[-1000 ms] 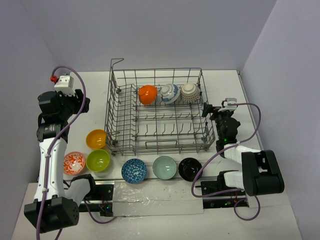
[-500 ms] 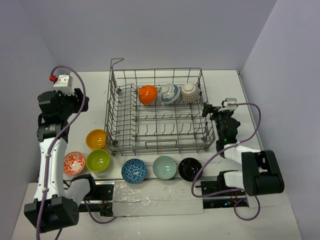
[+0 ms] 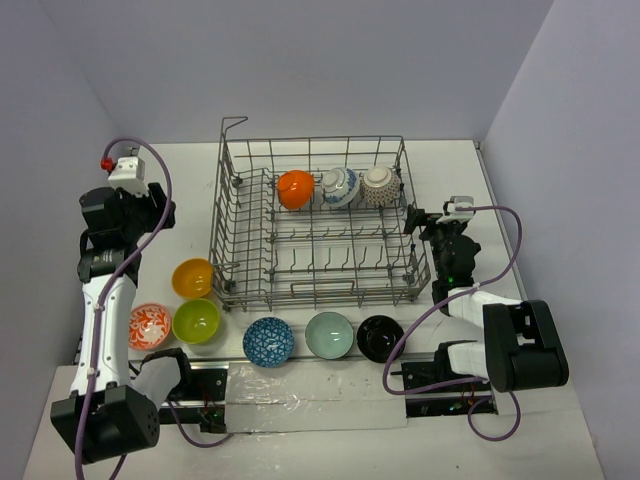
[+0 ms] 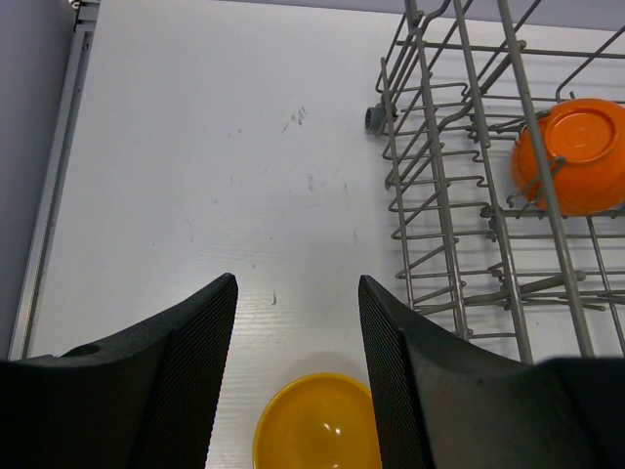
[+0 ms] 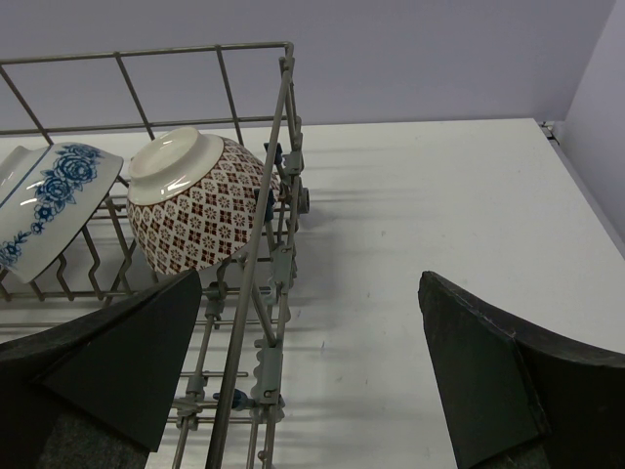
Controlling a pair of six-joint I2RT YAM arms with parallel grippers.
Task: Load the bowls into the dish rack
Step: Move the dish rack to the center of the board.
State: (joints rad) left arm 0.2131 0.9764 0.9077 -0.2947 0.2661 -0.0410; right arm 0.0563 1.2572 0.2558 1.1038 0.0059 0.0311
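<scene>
Grey wire dish rack [image 3: 315,235] stands mid-table [image 3: 450,170]. Back row holds three bowls: orange bowl [image 3: 295,188], blue-patterned bowl [image 3: 339,186], red-and-white checked bowl [image 3: 378,185]. Left gripper [image 4: 297,293]: spread, empty, over bare table beside rack. Right gripper [image 5: 309,278]: spread wide, empty, at rack's right wall.

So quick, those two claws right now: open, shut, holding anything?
Left gripper: open, holding nothing.
Right gripper: open, holding nothing.
</scene>
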